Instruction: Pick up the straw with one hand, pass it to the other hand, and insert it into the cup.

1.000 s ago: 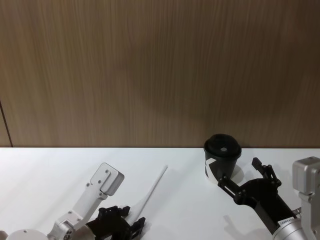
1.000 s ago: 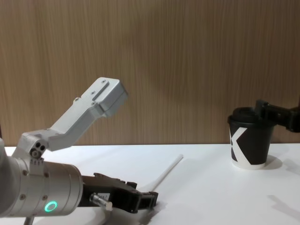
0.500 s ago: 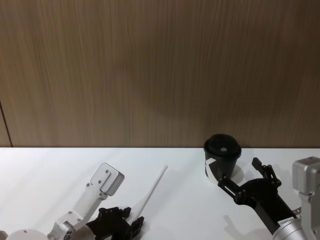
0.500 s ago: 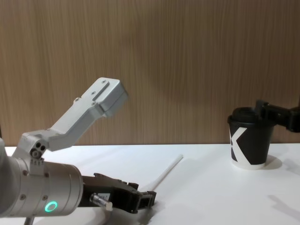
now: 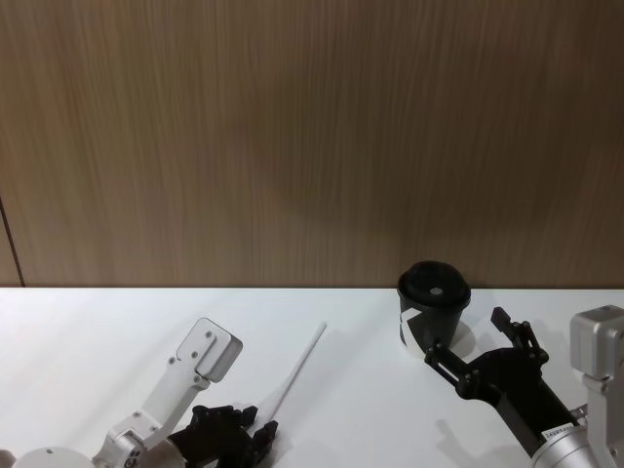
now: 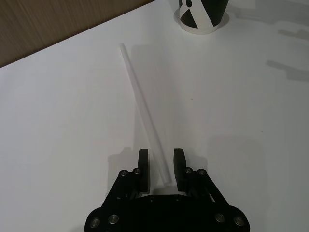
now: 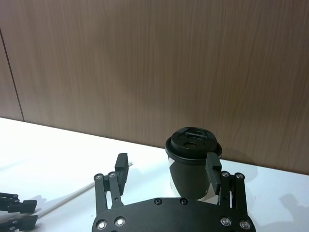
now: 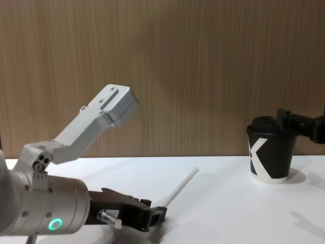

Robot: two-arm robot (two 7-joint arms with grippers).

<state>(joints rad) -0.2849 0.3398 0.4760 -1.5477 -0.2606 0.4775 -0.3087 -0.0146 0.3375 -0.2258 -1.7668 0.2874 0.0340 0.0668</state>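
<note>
Left gripper (image 6: 161, 162) is down low at the near edge of the table (image 6: 241, 121), jaws part open, straddling the straw's (image 6: 140, 92) near end with a gap on either side. The straw lies flat, angling away toward the cup (image 5: 433, 302). Farther out, the right gripper (image 7: 166, 157) hangs wide open and empty, just short of the cup. The cup is upright near the wooden wall, lid on.

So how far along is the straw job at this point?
Done: nothing yet. The straw lies flat on the table.
In hand: the left claw straddles the straw's near end, jaws open and not closed on it. The right claw sits open just in front of the cup.
Left: grasp, lift, handover to the right claw, and insertion into the cup.
</note>
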